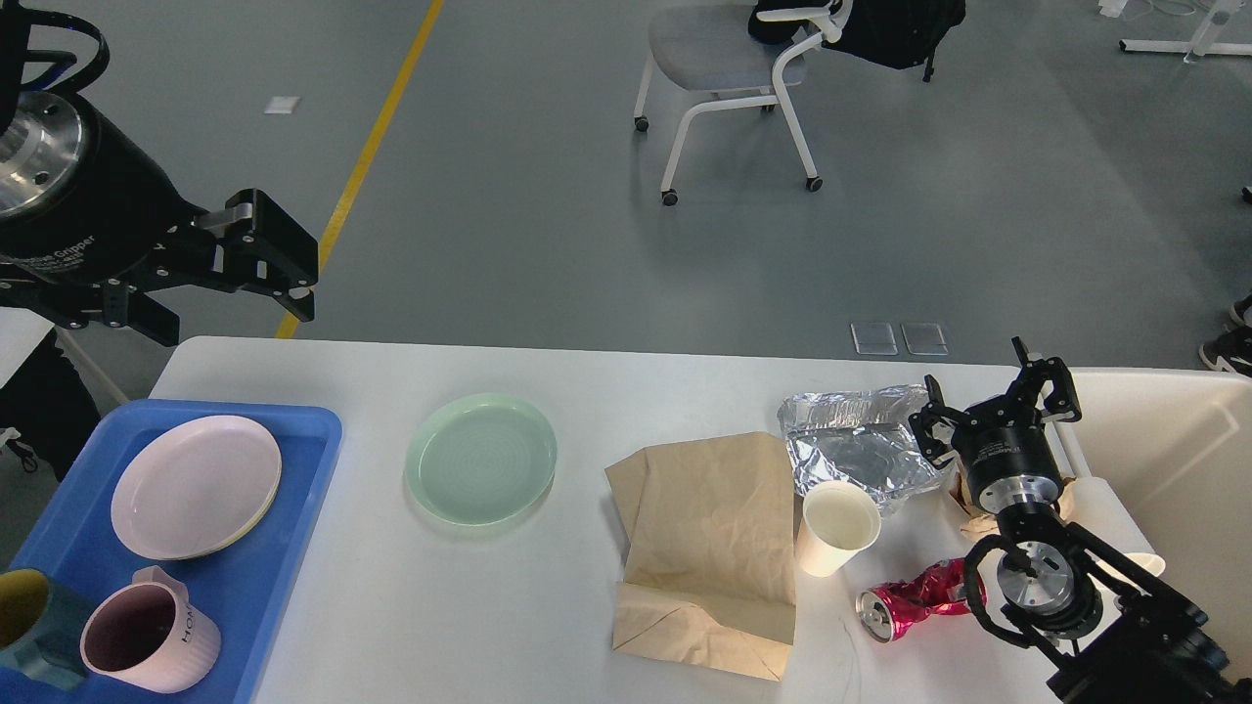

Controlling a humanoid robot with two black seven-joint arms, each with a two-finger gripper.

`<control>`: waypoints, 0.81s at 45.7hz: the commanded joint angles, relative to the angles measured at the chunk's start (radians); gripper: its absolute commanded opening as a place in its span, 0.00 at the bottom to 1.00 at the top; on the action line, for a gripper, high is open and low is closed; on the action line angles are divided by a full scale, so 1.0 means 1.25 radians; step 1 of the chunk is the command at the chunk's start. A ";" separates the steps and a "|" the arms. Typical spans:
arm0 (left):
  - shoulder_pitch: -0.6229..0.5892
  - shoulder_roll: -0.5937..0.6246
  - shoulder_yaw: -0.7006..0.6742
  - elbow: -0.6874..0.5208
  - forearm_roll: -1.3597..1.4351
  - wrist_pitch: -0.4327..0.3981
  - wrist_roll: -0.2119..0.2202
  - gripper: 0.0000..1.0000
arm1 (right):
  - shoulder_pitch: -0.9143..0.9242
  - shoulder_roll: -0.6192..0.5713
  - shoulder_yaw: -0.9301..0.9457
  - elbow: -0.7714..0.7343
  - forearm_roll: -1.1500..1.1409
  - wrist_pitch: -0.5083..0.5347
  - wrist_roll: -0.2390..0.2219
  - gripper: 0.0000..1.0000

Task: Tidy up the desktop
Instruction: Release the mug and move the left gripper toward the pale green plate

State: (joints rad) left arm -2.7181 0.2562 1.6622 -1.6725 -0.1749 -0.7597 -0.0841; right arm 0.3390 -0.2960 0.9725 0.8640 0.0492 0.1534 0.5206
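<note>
The white desktop [391, 606] carries a pale green plate [480, 458], a flat brown paper bag [709, 548], crumpled foil [861, 450], a white paper cup [836, 528] and a crushed red can [915, 596]. My left gripper [235, 315] hangs high over the table's far left corner, open and empty. My right gripper [993, 396] stands open and empty just right of the foil, beside the bin. Brown crumpled paper [973, 523] lies partly hidden under the right wrist.
A blue tray [293, 460] at the left edge holds a pink plate [196, 486], a pink mug [152, 640] and a teal mug [29, 621]. A cream-white open bin [1174, 469] stands at the right edge. A wheeled chair [734, 59] is on the floor beyond.
</note>
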 commanded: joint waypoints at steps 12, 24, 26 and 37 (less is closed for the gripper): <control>0.018 -0.032 -0.047 -0.009 -0.027 0.009 0.000 0.94 | 0.000 0.000 0.000 0.001 0.000 0.000 0.000 1.00; 0.024 0.009 -0.087 0.006 -0.018 0.000 0.005 0.96 | 0.000 0.000 0.000 0.001 0.000 0.000 0.000 1.00; 0.026 0.010 -0.089 0.014 -0.018 0.009 0.005 0.96 | 0.000 0.000 0.000 0.001 0.000 0.000 0.001 1.00; 0.129 0.018 -0.142 0.037 -0.020 0.009 -0.009 0.96 | 0.000 0.000 0.000 0.001 0.000 0.000 0.000 1.00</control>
State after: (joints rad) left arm -2.6183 0.2771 1.5365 -1.6356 -0.1979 -0.7499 -0.0893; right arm 0.3390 -0.2960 0.9725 0.8651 0.0491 0.1534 0.5201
